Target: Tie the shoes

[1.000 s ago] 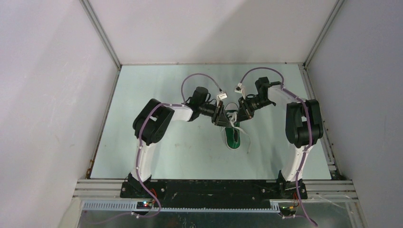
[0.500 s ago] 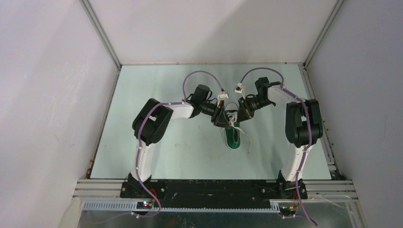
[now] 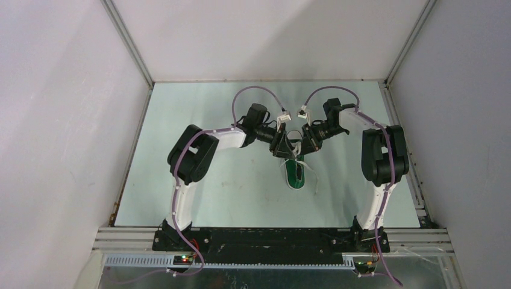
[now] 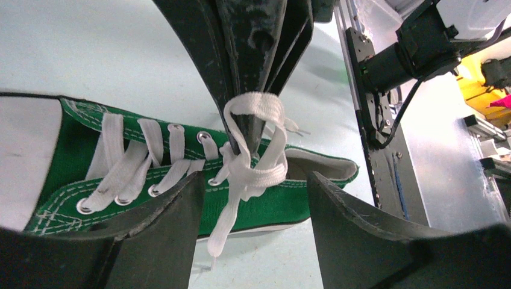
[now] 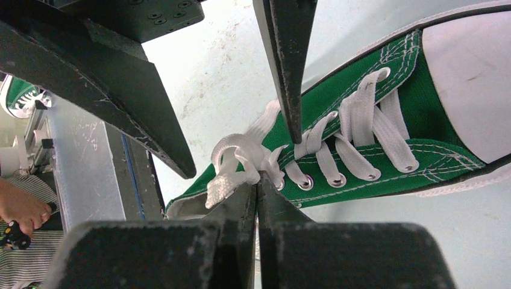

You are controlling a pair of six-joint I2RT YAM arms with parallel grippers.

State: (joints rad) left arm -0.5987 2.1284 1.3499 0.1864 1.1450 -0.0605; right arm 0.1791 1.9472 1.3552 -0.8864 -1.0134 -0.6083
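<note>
We locate the sneaker (image 3: 295, 174) on the table (image 3: 199, 120), slightly toward 3 o'clock of the table's centre in the top view. Its toe cap (image 5: 470, 78) points to 12 o'clock, and its heel opening points to 6 o'clock, toward the arm bases. The sole rests flat on the surface.

Both arms reach inward and meet over the laced middle of the sneaker. The left gripper (image 3: 281, 144) comes in from 9 o'clock and the right gripper (image 3: 305, 143) from 3 o'clock.

Right gripper (image 5: 258, 188): we see the jaws pressed together with no gap. They pinch a loop of the white laces (image 5: 232, 165) just above the top eyelets, at the tongue. In the left wrist view, the lace (image 4: 256, 138) wraps around the closed fingertips and drops into a loose crossing below them.

Left gripper (image 4: 253, 180): we see the jaws spread wide and holding nothing. One finger (image 4: 163, 211) sits on each side of the pinched loop, and we cannot tell whether they touch the canvas.

One free lace end trails onto the table at 3 o'clock of the sneaker in the top view. The lower eyelets are laced crosswise and lie flat.
</note>
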